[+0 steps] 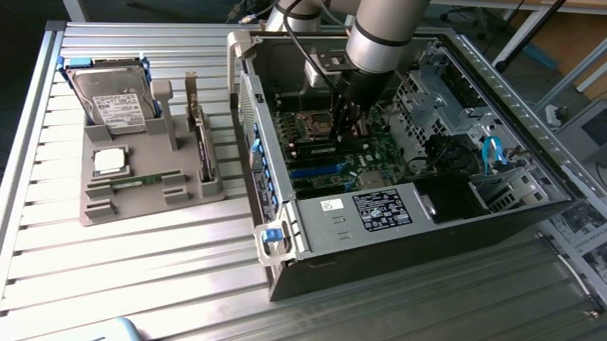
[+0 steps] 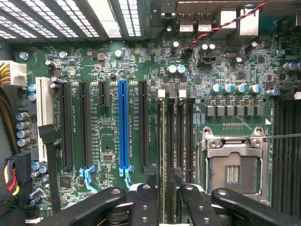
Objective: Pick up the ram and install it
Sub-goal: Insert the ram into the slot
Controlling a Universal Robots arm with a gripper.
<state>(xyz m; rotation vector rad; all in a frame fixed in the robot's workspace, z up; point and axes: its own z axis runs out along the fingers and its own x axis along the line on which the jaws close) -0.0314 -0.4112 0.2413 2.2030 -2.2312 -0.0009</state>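
My gripper (image 1: pixel 343 131) reaches down inside the open computer case (image 1: pixel 531 135), just above the motherboard's memory slots (image 1: pixel 328 148). In the wrist view its two black fingers (image 2: pixel 143 202) stand apart, so the gripper (image 2: pixel 169 200) is open, straddling the long black memory slots (image 2: pixel 171 136). A thin pale edge runs along one slot (image 2: pixel 163 136) between the fingers; it looks like a ram stick seated edge-on, though I cannot be sure. A narrow green ram stick (image 1: pixel 138 182) lies flat in the grey holder (image 1: pixel 99 206) on the exterior view's left, far from the gripper.
The holder also carries a silver hard drive (image 1: pixel 116 103), a square silver processor chip (image 1: pixel 109 160) and an upright card (image 1: pixel 201 145). Beside the memory slots are the empty processor socket (image 2: pixel 233 165), a blue expansion slot (image 2: pixel 123 127) and cables (image 1: pixel 491 155). The case walls close in around the arm.
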